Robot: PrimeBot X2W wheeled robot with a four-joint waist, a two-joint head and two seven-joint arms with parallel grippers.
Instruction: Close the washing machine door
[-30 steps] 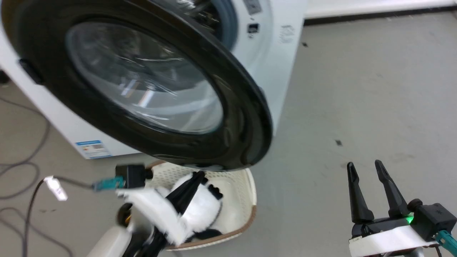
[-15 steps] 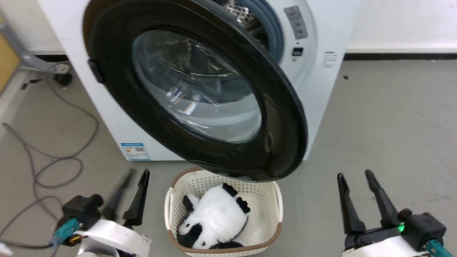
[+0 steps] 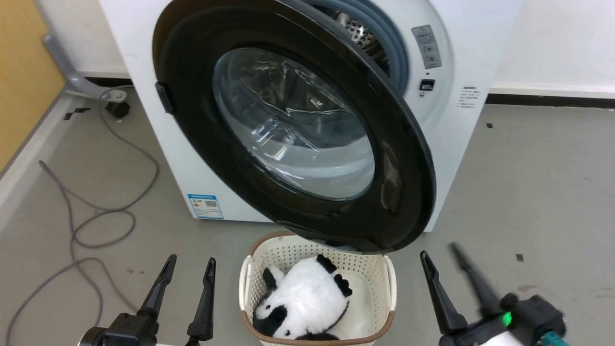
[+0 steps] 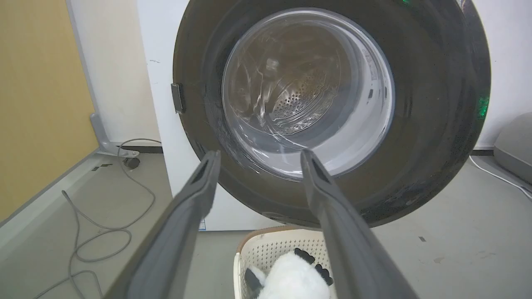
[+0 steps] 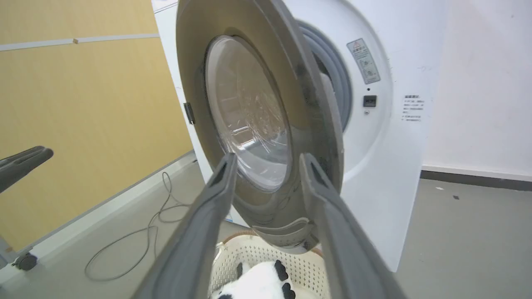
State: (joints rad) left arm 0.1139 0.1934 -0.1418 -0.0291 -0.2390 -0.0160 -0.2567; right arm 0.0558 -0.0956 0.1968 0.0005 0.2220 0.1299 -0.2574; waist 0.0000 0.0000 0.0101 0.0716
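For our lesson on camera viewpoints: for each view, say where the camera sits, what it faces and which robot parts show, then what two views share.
Head view: on the head, looking down at the large round black glass-windowed washing machine door; left tool and right tool below.
Left wrist view: on the left wrist, facing the door squarely; left tool's fingers.
Right wrist view: on the right wrist, facing the door obliquely; right tool's fingers.
Shared by both wrists: cream perforated basket, black-and-white plush panda.
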